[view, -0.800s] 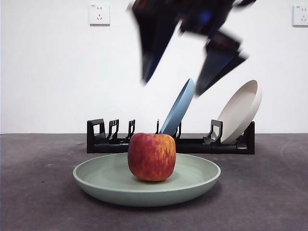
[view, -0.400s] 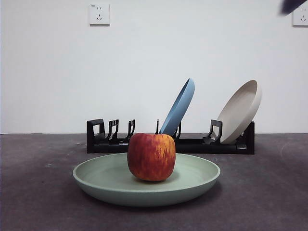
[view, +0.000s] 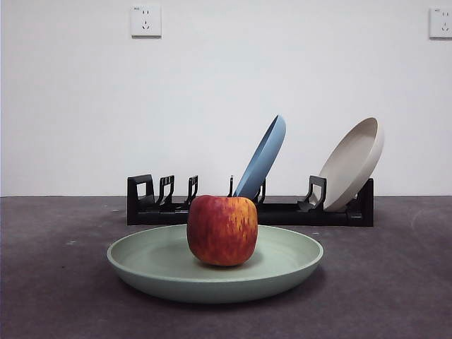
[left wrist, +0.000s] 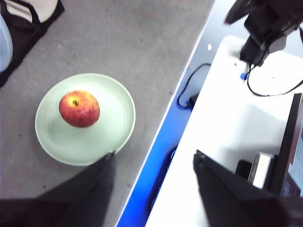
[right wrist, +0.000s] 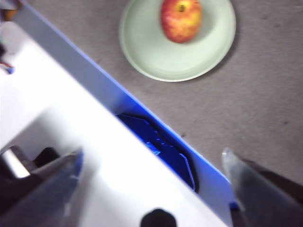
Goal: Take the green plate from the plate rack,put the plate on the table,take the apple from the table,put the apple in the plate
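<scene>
The green plate (view: 282, 272) lies flat on the table (view: 395, 282) with the red and yellow apple (view: 222, 230) standing in its middle. Behind it the black plate rack (view: 282, 212) runs along the back. Neither arm shows in the front view. In the left wrist view my left gripper (left wrist: 154, 163) hangs open and empty, high over the table's edge, well apart from the plate (left wrist: 118, 113) and apple (left wrist: 79, 109). My right gripper (right wrist: 151, 158) is also open and empty, high above the edge, away from the plate (right wrist: 151, 56) and apple (right wrist: 181, 19).
A blue plate (view: 265, 155) and a beige plate (view: 353, 162) lean in the rack. A white desk (left wrist: 246, 123) with cables and a blue border (right wrist: 156, 137) adjoins the table. Two wall sockets (view: 145, 20) sit on the white wall.
A dark arm that hung above the plate and rack one second ago rose to the upper right and left the front view. Plate and apple have not moved.
</scene>
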`<state>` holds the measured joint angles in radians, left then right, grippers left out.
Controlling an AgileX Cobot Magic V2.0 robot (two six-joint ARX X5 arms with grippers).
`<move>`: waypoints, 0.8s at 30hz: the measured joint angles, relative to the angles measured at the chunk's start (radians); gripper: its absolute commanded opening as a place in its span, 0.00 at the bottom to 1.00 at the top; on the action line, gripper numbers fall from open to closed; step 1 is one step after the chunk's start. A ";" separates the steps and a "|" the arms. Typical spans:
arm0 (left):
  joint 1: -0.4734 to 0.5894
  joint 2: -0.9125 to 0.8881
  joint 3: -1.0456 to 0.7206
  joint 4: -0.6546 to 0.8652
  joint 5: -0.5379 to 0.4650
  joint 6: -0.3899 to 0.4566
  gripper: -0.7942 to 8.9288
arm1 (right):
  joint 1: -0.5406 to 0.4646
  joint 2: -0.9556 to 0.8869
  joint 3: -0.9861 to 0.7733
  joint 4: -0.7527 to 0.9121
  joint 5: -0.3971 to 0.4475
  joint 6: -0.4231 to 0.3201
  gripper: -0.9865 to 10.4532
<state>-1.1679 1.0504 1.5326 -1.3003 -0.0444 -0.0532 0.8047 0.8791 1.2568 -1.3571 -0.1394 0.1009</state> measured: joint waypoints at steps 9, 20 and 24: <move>0.000 0.000 0.000 -0.034 0.000 0.000 0.07 | 0.000 -0.003 0.000 0.000 -0.010 0.000 0.09; 0.000 0.000 0.000 -0.034 -0.004 0.000 0.08 | 0.000 -0.008 0.000 0.000 -0.010 0.005 0.09; 0.000 0.000 0.000 -0.034 -0.004 0.000 0.08 | 0.000 -0.010 0.000 0.000 -0.010 0.005 0.09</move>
<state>-1.1679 1.0504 1.5326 -1.3338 -0.0486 -0.0532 0.8047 0.8696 1.2568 -1.3575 -0.1497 0.1062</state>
